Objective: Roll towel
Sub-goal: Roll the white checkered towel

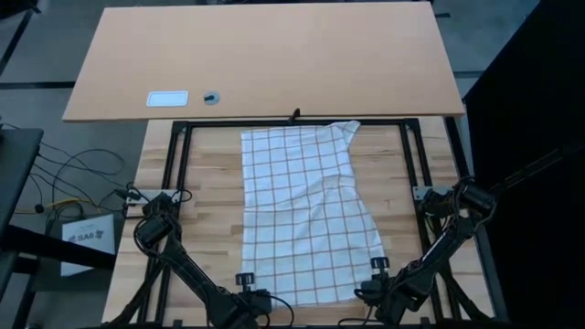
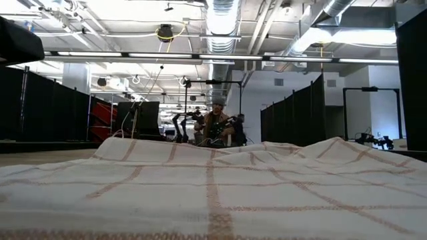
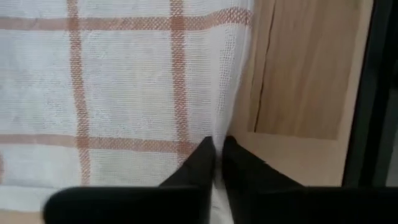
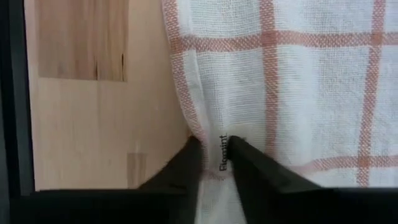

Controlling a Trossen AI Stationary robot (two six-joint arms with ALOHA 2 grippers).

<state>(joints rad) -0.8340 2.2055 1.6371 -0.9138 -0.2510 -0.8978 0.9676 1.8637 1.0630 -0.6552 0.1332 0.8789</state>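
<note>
The white towel with reddish-brown grid lines (image 1: 302,210) lies spread lengthwise on the wooden table, rumpled at its far right corner (image 1: 347,128). It fills the lower part of the low view (image 2: 213,193). My left gripper (image 1: 245,281) is at the towel's near left corner, shut on its edge. My right gripper (image 1: 377,267) is at the near right corner, closing on its edge. My left gripper pinches the towel's side edge (image 3: 219,135) between its two fingers, near the near left corner. The fingers come from the table's near side, low over the table. The cloth beyond them lies flat. My right gripper, still closing, has the towel's hemmed side edge (image 4: 214,140) between its two fingers, near the near right corner, where a small printed label sits. The fingers come from the near side, low over the table. The cloth puckers into a small fold at the fingertips and lies flat beyond.
A black frame (image 1: 183,128) borders the work area. A light wooden board (image 1: 274,55) lies at the far side with a white card (image 1: 167,99) and a small round object (image 1: 211,97). A person (image 2: 217,123) sits far behind the table.
</note>
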